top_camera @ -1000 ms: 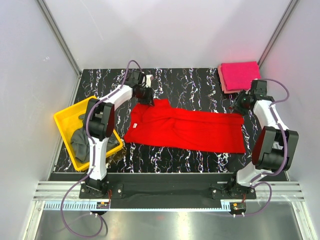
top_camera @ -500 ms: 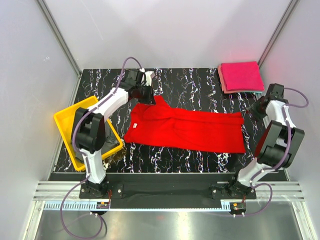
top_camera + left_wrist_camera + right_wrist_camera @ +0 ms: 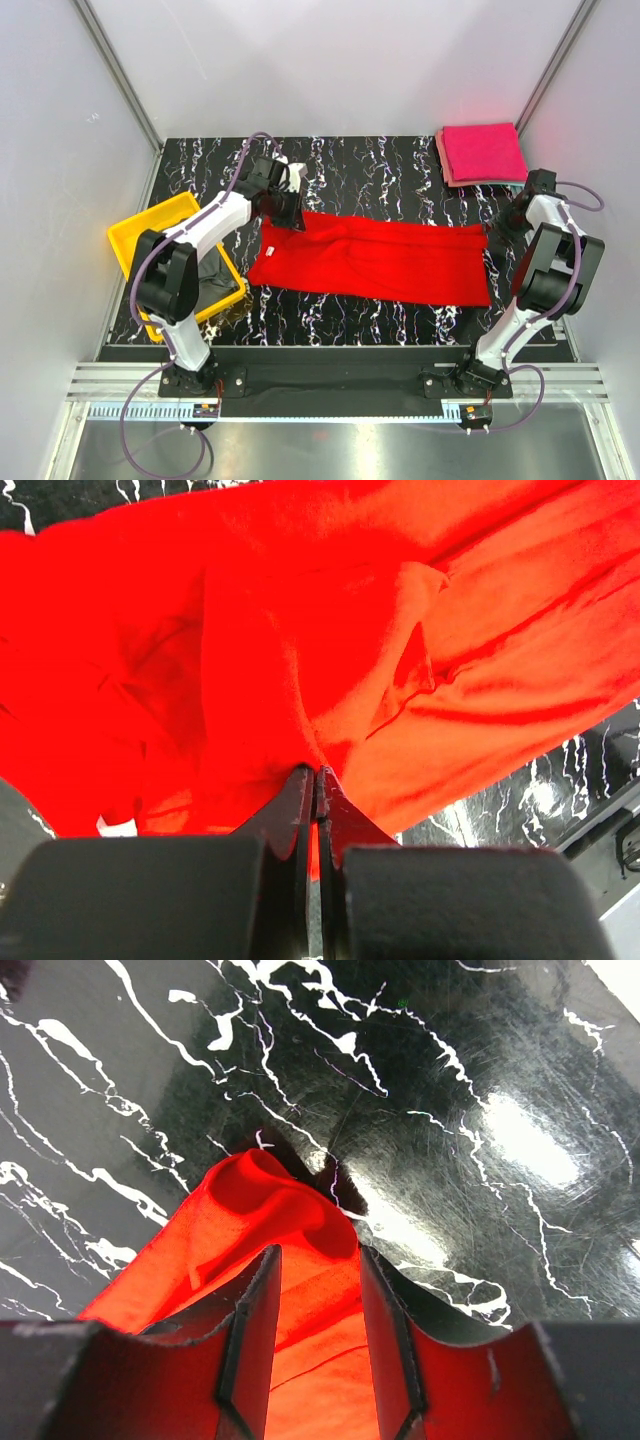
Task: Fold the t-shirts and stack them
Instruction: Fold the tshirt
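The left gripper [image 3: 316,772] is pinching a fold of the red t-shirt [image 3: 380,258], fingers pressed together on the cloth at the shirt's upper left corner in the top view. The right gripper [image 3: 312,1260] is holding its fingers spread, with the shirt's upper right corner lying between them, seemingly unclamped. The shirt is lying as a long band running left to right across the table [image 3: 400,170], so each arm is sitting at its own end. The folded pink t-shirts [image 3: 482,152] are lying in the upper right, nearer the right arm.
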Controlling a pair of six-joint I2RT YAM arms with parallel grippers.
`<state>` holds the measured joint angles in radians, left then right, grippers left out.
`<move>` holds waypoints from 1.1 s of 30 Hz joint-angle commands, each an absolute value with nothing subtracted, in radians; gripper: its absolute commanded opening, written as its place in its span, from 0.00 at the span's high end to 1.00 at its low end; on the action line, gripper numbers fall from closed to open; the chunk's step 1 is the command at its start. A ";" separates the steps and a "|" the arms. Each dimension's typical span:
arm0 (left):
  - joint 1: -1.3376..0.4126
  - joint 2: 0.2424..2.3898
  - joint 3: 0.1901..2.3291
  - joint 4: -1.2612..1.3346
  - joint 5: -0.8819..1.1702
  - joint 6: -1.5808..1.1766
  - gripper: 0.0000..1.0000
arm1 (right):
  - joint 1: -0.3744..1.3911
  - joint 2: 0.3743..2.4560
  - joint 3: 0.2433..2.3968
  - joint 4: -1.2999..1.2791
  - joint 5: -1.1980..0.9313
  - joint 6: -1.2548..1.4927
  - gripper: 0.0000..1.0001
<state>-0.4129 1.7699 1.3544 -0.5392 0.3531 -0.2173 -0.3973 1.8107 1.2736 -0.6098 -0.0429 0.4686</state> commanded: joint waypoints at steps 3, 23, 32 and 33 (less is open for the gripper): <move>-0.420 1.698 1.347 -0.541 0.328 -0.186 1.00 | -0.394 1.819 1.296 -0.600 -0.063 0.502 0.56; -0.430 1.637 1.309 -0.600 0.268 -0.152 1.00 | -0.394 1.787 1.253 -0.635 -0.045 0.466 0.82; -0.434 1.643 1.296 -0.629 0.305 -0.130 1.00 | -0.393 1.766 1.295 -0.712 -0.066 0.577 0.64; -0.437 1.644 1.298 -0.630 0.314 -0.129 1.00 | -0.394 1.769 1.298 -0.724 -0.061 0.589 0.64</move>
